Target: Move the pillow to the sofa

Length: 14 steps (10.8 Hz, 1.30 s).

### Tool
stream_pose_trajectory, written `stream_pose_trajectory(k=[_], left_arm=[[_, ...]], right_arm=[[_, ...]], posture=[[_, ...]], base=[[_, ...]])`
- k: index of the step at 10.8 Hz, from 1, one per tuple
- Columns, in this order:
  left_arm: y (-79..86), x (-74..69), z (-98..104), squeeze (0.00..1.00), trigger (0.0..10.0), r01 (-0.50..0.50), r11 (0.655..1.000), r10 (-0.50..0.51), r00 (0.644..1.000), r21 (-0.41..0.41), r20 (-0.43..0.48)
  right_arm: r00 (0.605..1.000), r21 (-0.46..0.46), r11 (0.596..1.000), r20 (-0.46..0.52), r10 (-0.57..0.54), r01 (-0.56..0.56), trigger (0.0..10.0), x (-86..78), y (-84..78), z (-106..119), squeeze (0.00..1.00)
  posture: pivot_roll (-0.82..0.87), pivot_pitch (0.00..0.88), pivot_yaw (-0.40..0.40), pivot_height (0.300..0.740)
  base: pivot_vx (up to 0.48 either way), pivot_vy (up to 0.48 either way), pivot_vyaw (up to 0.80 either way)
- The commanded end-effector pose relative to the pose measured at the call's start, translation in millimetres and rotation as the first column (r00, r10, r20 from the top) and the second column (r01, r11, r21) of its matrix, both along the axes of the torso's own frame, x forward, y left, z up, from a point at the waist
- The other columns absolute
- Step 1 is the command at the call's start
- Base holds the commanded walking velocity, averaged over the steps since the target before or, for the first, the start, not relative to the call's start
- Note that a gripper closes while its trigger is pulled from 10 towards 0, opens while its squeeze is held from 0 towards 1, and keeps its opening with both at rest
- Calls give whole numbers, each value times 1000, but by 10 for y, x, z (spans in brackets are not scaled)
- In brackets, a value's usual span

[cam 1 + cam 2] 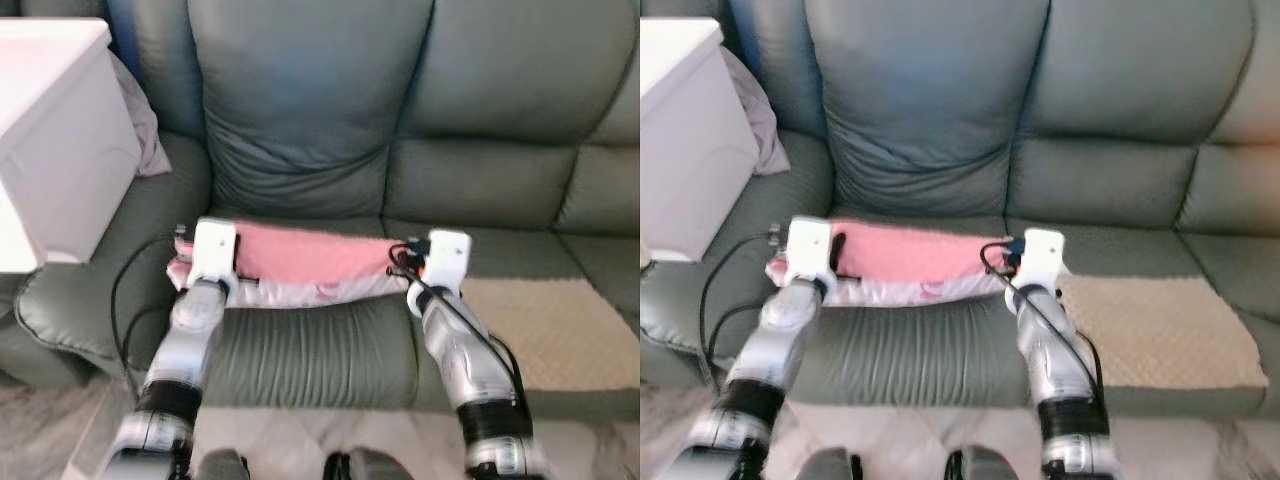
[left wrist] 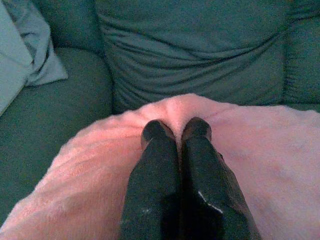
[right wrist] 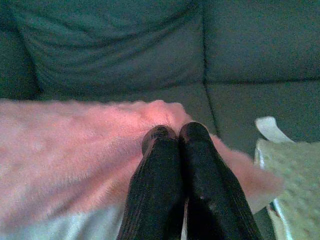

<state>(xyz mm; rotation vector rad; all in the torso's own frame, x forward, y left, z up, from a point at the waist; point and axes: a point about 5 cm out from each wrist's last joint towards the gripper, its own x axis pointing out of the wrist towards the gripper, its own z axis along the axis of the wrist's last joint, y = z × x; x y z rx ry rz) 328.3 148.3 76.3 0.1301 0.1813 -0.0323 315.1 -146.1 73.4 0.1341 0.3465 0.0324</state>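
pillow (image 1: 300, 252): pink, held mid-frame above the sofa (image 1: 300, 120) seat
left gripper (image 2: 176, 131): fingers pressed together on it
right gripper (image 3: 175, 132): same, at its other end

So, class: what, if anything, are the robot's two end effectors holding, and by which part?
The fluffy pink pillow, held at its two ends: left end effector shut on one end, right end effector on the other.

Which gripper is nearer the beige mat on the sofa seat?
Right. The right gripper rests shut on the pink pillow's end beside the beige mat; the left gripper rests shut on the pillow's far end.
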Motion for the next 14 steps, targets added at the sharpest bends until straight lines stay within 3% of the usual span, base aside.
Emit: stream_pose_trajectory(k=[1,4,8,9,11,13,14], left_arm=[[22,31,-26,0,10000,-29,1000,29,1000,-6,-6],[41,73,-158,0,10000,-135,991,136,988,20,-76],[-103,52,-299,0,10000,-94,996,94,987,5,-129],[-126,109,-246,0,10000,-72,997,71,991,-10,-113],[-205,271,-11,0,10000,-30,998,28,999,-55,-32],[-201,291,25,0,10000,-7,999,6,1000,35,6],[-14,238,-76,0,10000,-88,991,91,996,101,-23]], right_arm=[[1000,-27,1000,1,-16,16,10000,72,-72,22,0],[1000,-68,998,-15,-4,3,10000,245,-119,69,0],[995,-78,996,-98,22,-30,10000,311,4,-106,0],[996,-101,995,-86,1,-9,10000,341,3,-104,0],[999,-63,998,-17,-33,32,10000,391,9,-21,0],[1000,-51,999,-18,8,-9,10000,361,147,-76,0],[999,-53,998,-38,33,-35,10000,302,232,-172,0]], posture=[[-39,166,-91,740],[-64,232,-132,740],[-72,256,-136,740],[-74,255,-133,740],[-91,259,-132,740],[-96,253,-134,740],[-99,257,-133,740]], base=[[0,0,0],[0,0,0],[0,0,0],[0,0,0],[0,0,0],[0,0,0],[0,0,0]])
